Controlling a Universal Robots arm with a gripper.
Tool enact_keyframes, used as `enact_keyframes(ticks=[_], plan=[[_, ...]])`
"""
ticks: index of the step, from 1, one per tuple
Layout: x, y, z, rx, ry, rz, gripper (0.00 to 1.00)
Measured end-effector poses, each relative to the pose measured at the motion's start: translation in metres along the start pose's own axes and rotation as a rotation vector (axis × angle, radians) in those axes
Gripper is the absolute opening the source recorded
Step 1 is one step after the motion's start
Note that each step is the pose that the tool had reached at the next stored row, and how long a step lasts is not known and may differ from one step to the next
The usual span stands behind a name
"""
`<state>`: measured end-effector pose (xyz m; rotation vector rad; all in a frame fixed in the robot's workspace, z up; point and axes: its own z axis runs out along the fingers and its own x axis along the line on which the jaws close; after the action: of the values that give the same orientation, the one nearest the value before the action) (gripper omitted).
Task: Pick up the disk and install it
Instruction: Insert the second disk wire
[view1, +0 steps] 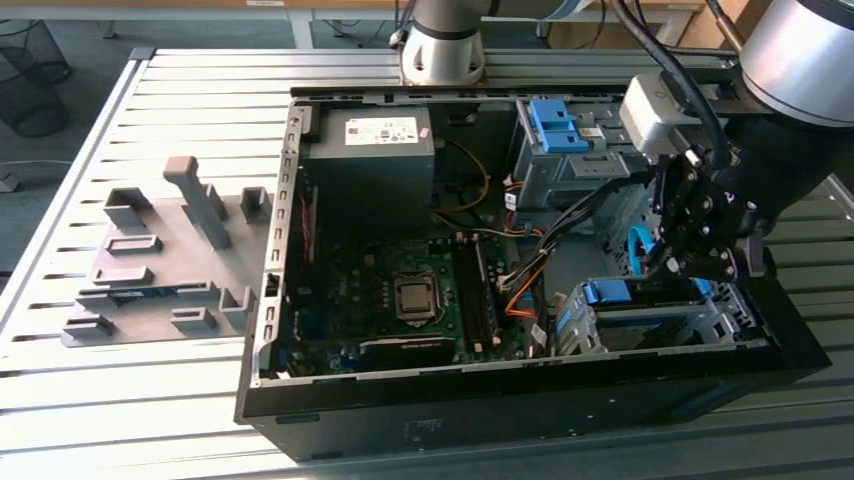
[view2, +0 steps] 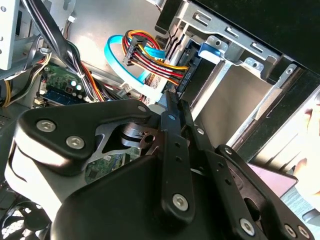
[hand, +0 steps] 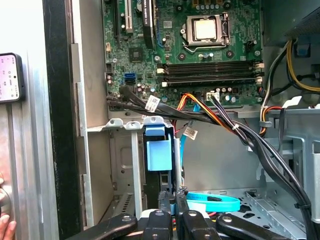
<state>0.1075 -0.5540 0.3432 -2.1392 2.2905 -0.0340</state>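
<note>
Slatted surface (view1: 160, 400), open case (view1: 534, 385): hand (view1: 687, 262) over near-right bay (view1: 654, 325), disk (hand: 157, 155) directly beneath; fingers nearly closed.

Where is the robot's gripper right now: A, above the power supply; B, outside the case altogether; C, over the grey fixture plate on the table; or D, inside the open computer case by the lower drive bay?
D: in the exterior view the gripper hangs inside the computer case, just above the drive bay with its blue caddy part.
</note>
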Motion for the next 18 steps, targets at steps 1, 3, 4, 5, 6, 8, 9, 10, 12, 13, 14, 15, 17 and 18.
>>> enact_keyframes(ticks=[1, 3, 4, 5, 6, 8, 9, 10, 12, 13, 14, 15, 17, 18], plan=[[0.0000, 0.0000, 0.0008, 0.0000, -0.0004, 0.000, 0.16], [0.0000, 0.0000, 0.0018, 0.0000, 0.0000, 0.000, 0.16], [0.0000, 0.0001, 0.0023, 0.0000, 0.0001, 0.000, 0.16], [0.0000, 0.0001, 0.0028, -0.0001, 0.0000, 0.000, 0.16], [0.0000, 0.0001, 0.0034, -0.0002, -0.0001, 0.000, 0.16], [0.0000, 0.0000, 0.0042, -0.0006, -0.0004, 0.000, 0.16], [0.0000, -0.0002, 0.0044, -0.0009, -0.0005, 0.000, 0.16], [-0.0001, -0.0005, 0.0046, -0.0013, -0.0008, 0.000, 0.16], [-0.0001, -0.0011, 0.0049, -0.0034, -0.0043, 0.000, 0.16], [-0.0002, -0.0014, 0.0048, -0.0052, -0.0061, 0.000, 0.16], [-0.0002, -0.0015, 0.0048, -0.0059, -0.0066, 0.000, 0.16], [-0.0002, -0.0015, 0.0050, -0.0061, -0.0067, 0.000, 0.16], [-0.0001, -0.0016, 0.0055, -0.0065, -0.0068, 0.000, 0.16], [0.0000, -0.0016, 0.0057, -0.0065, -0.0067, 0.000, 0.16]])
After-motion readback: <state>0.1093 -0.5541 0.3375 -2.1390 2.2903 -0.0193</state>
